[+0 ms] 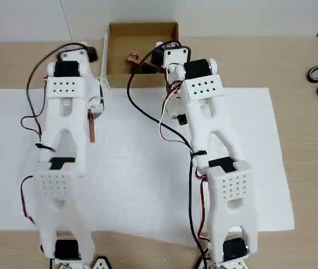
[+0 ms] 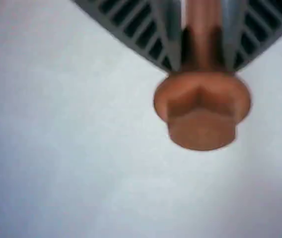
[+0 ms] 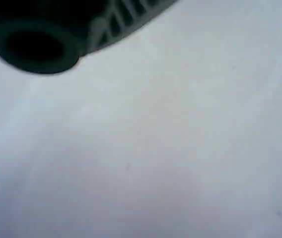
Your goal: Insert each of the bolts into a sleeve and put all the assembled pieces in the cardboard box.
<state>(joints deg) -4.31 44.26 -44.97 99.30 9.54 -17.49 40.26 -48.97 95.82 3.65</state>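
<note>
- Nearest the left wrist camera, the bolt [image 2: 200,111] is seen head-first. It is copper-coloured, with a hexagonal head on a round flange, and its smooth shank runs up between ribbed grey jaws.
- The left end effector [image 2: 200,54] is clenched on that shank. The bolt is held over the white paper sheet [image 1: 131,168], just short of the left front corner of the cardboard box [image 1: 142,42], on the side toward the arm bases.
- The sleeve [image 3: 34,47] is a short black tube whose open bore is turned toward the right wrist camera. It is judged to be grasped by the right end effector [image 1: 177,112], a little short of the box's right front corner.
- Bolt and sleeve are held well apart, and both are outside the box.
- The step in hand is judged to be the insertion: one part is carried in each end effector, and nothing is joined yet.
- For the next move, the two parts must be brought together in front of the box, with the shank lined up squarely on the bore. How much shank is left free of the jaws cannot be told.
- A small copper-coloured piece [image 1: 132,58] is seen inside the box, near its front wall. Whether it is an assembled piece cannot be told.
</note>
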